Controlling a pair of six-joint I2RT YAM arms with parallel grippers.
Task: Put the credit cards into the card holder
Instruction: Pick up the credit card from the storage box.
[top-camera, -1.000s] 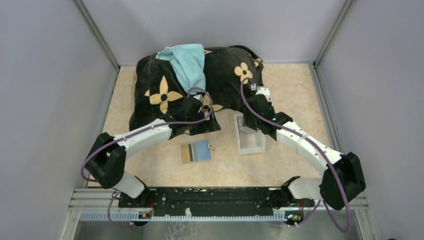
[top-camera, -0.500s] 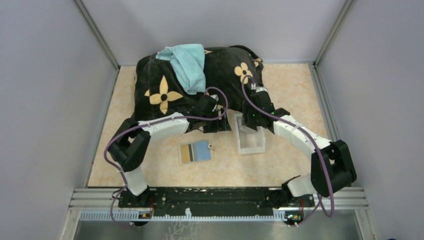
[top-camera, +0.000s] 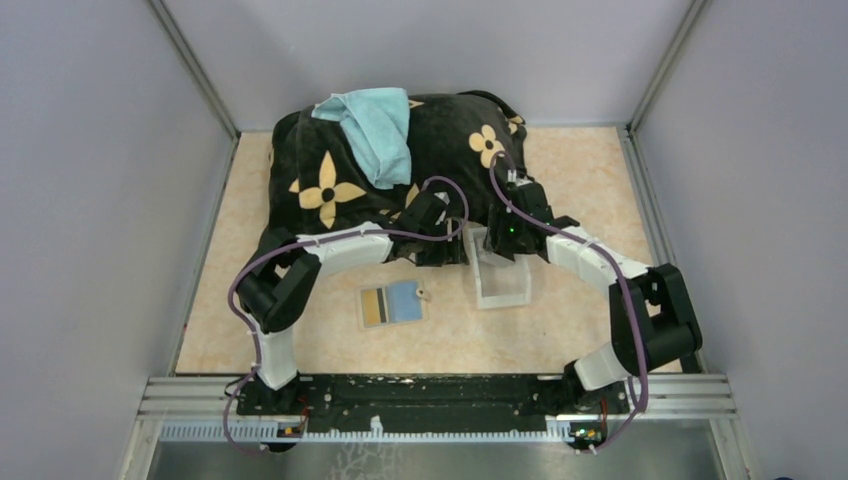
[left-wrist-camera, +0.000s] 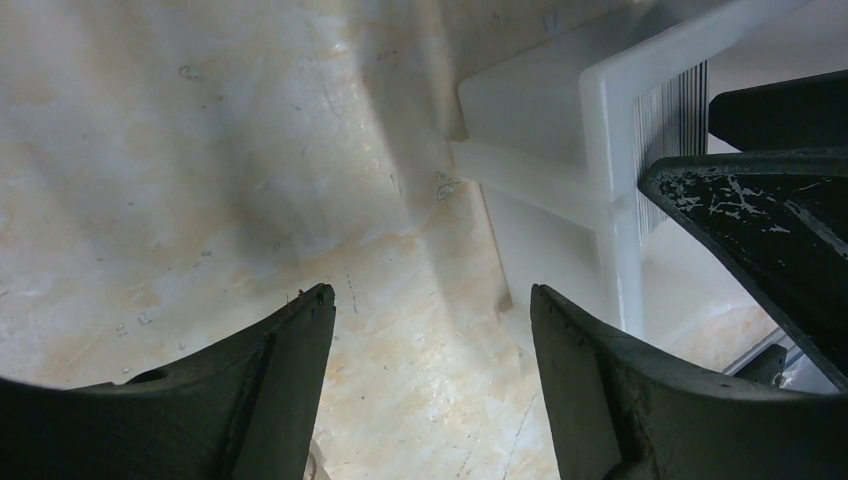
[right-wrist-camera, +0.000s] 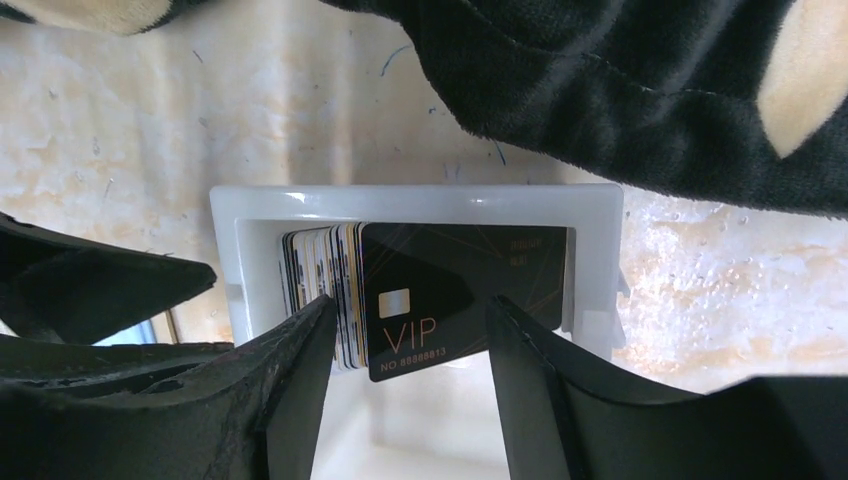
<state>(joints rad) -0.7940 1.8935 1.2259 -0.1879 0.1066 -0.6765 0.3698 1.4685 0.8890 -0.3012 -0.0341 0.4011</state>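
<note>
Leftmost in the top view, a black cushion with yellow flower shapes lies across the far part of the table, a teal cloth draped over its top. Nearer the arms, the card holder lies opened flat on the bare table, one half striped tan and dark, the other blue, its small tab pointing right; it sits apart from both grippers and left of the white tray. Just beyond it, the left gripper hangs low over the table beside the tray's left wall. Its jaws are spread and only bare tabletop shows between them. In the left wrist view a corner of the tray fills the upper right, with a black finger of the other arm beside it. The credit cards stand on edge in a tight stack against one end of the tray. A black card marked VIP at the front of the stack leans out from the rest. The right gripper is poised over that end of the tray, jaws apart on either side of the black card's lower part, clamping nothing. Whether its left finger touches the stack cannot be told.
</note>
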